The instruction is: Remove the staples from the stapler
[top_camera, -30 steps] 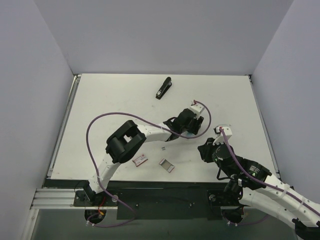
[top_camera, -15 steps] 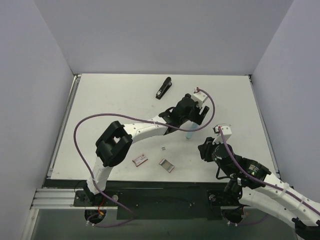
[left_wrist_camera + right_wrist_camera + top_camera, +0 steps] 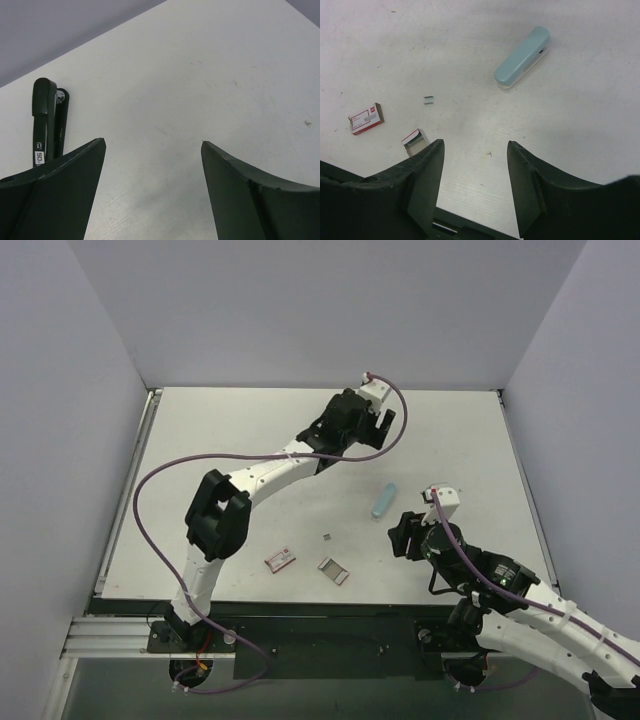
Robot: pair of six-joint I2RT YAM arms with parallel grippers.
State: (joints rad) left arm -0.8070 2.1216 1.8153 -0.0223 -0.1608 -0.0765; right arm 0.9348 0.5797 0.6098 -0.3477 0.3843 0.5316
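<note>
The black stapler [image 3: 45, 125] lies on the white table just left of my left fingers in the left wrist view; in the top view the left arm hides it. My left gripper [image 3: 378, 428] [image 3: 152, 141] is open and empty near the table's far edge. A pale blue oblong piece [image 3: 384, 500] [image 3: 522, 56] lies alone on the table. The tiny grey strip of staples [image 3: 327, 536] [image 3: 429, 100] lies left of it. My right gripper [image 3: 400, 537] [image 3: 475, 142] is open and empty, near the front edge.
A small reddish-brown box [image 3: 280, 559] [image 3: 366, 118] and a small open grey tray [image 3: 333, 570] [image 3: 415, 138] lie near the front edge. Grey walls close in the table [image 3: 220, 460] on three sides.
My left gripper has let go of the pale blue piece in the middle of the table and swung to the far side, over the black stapler. The right gripper has barely shifted.
</note>
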